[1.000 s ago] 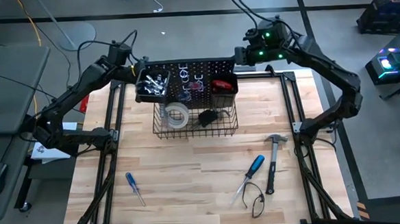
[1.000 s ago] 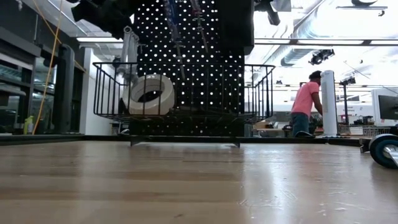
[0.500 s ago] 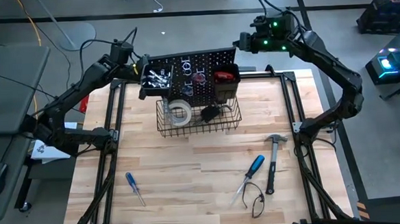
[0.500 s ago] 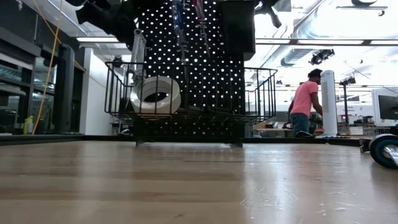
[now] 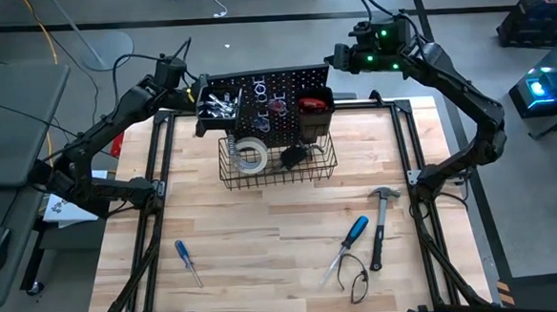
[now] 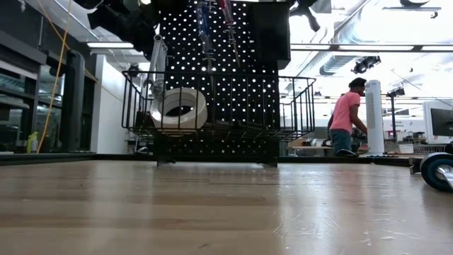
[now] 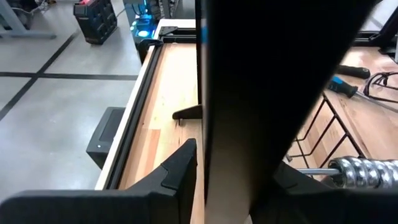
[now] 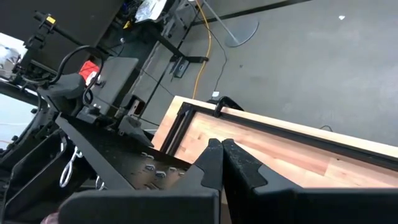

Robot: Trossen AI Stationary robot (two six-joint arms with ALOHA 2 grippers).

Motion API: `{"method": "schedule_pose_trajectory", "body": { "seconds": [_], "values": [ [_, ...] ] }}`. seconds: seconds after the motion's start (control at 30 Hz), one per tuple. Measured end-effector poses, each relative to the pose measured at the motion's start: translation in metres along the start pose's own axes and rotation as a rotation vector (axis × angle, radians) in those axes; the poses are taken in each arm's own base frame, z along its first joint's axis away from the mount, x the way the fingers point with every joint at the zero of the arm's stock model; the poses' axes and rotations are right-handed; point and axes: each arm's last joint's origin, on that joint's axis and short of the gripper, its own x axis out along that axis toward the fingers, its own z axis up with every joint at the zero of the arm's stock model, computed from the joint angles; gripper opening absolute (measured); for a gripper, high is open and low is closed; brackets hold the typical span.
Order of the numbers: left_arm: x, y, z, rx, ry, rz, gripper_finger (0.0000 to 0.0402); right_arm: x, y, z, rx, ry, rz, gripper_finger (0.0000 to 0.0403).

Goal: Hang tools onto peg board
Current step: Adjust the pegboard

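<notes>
Tools are split between the peg board (image 5: 266,95) and the tabletop (image 5: 264,243), so by my reading the job is partly done. Standing at the far middle of the table, the peg board carries a left bin (image 5: 216,109) of silver wrenches, a right bin (image 5: 315,109) with something red in it, what look like screwdrivers hung on its face, and a wire basket (image 5: 277,166) holding the white tape roll (image 5: 249,156) plus a dark item I cannot identify. Loose on the wood, well apart from the board, lie a small blue-handled screwdriver (image 5: 187,261) near the left front, and to the right front a claw hammer (image 5: 379,223), a larger blue-handled screwdriver (image 5: 350,241) and a black looped piece (image 5: 358,284) I cannot name; those look like what is left to hang. The left gripper (image 5: 194,92) sits at the board's left edge, its fingers (image 7: 180,171) straddling the panel edge; whether they are pressing on it I cannot tell. The right gripper (image 5: 336,59) hovers just off the board's right top corner with its fingers together, holding nothing.
</notes>
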Motion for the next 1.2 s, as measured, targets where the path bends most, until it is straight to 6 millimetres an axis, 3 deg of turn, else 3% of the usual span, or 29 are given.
{"method": "schedule_pose_trajectory", "body": {
  "seconds": [0.77, 1.2],
  "values": [
    [-0.015, -0.007, 0.011, 0.000, -0.051, 0.074, 0.0110, 0.000, 0.003, 0.002, 0.010, -0.002, 0.048, 0.0000],
    [-0.037, -0.025, 0.018, -0.061, -0.088, 0.090, 0.0184, 0.000, 0.003, 0.002, 0.028, 0.003, 0.053, 0.0000]
  ]
}}
